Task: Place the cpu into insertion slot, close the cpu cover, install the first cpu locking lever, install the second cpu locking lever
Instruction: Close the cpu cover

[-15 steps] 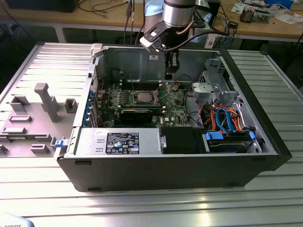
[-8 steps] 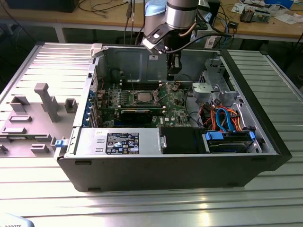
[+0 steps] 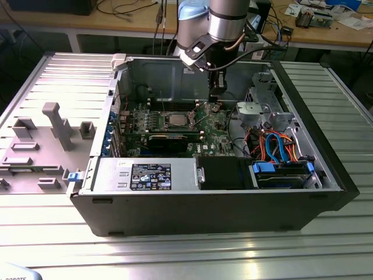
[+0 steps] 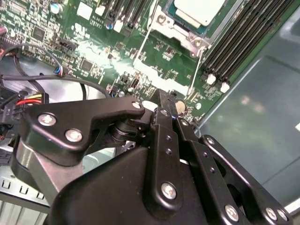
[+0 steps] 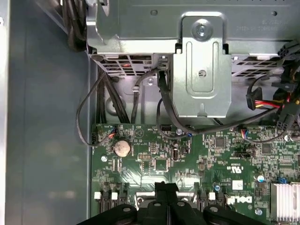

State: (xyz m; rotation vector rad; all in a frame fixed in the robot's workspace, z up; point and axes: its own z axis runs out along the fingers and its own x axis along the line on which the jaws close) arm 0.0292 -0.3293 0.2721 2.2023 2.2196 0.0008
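Observation:
The cpu (image 3: 175, 121) lies flat in the insertion slot (image 3: 185, 121) on the green board, silvery top up. In the second wrist view the cpu (image 4: 199, 9) has the cpu cover (image 4: 180, 33) lying around it as a silvery frame. Two thin wire levers (image 4: 143, 42) stick out from the socket's end toward my gripper; they are raised, not latched. My gripper (image 3: 217, 100) hangs inside the case, to the exterior view's right of the socket and apart from it. Both wrist views show the gripper (image 4: 165, 96) (image 5: 161, 186) shut with nothing between its fingers.
A black graphics card (image 3: 169, 140) lies in front of the socket, and a power supply (image 3: 145, 175) sits at the case front. A metal drive cage (image 3: 259, 111) and orange and blue cables (image 3: 280, 146) fill the right. Memory slots (image 4: 239, 42) flank the socket. A coin battery (image 5: 123, 148) sits near the gripper.

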